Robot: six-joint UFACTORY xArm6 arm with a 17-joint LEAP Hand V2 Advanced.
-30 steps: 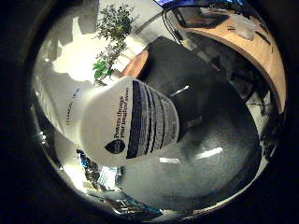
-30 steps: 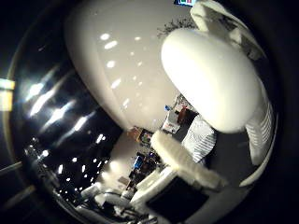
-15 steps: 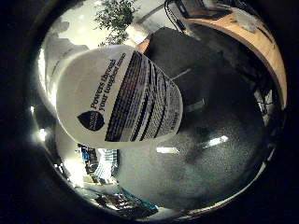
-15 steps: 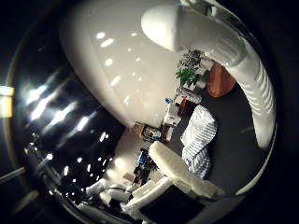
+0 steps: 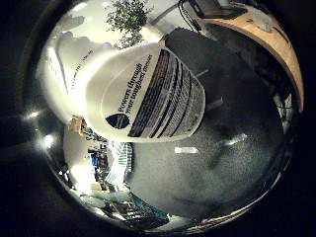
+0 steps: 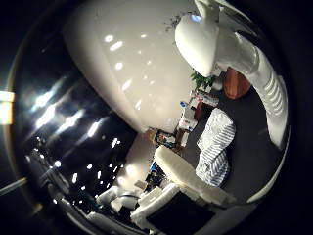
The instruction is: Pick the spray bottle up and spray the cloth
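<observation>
Little-finger palm view: white plastic spray bottle [image 5: 143,94] held close in curled hand [image 6: 234,58]; next, aiming at striped cloth [image 6: 215,147].

The bottle [image 5: 143,94] is now seen closer to the palm and tilted differently; more of the striped cloth [image 6: 215,147] is exposed.

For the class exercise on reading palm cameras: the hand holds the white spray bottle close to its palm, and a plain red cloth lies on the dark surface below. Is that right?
Not quite. The cloth is striped in white and a bluish grey, not plain red; the thumb side palm view shows it lying on the dark surface. The rest stands: the white spray bottle fills much of the little finger side palm view, so it is close to the palm.
</observation>
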